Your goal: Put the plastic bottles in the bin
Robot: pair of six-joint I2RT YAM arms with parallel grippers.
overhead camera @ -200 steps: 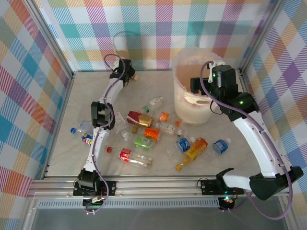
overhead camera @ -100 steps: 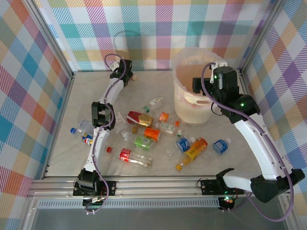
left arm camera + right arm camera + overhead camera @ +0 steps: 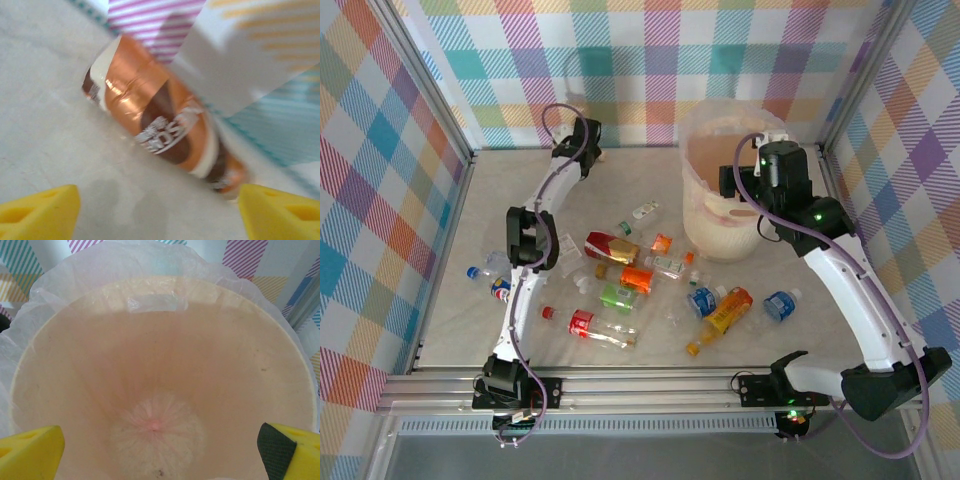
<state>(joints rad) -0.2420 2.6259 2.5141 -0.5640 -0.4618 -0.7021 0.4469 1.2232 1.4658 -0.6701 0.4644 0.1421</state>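
Nothing was binned: the bin beneath the released right gripper held no bottles. The left gripper, spread wide, faced an ungrasped brown-labelled bottle just ahead.

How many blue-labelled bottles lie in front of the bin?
2. One blue-labelled bottle lies just left of the long orange bottle; the other blue-labelled bottle lies to its right, nearer the right arm. More could be hidden under the arms.
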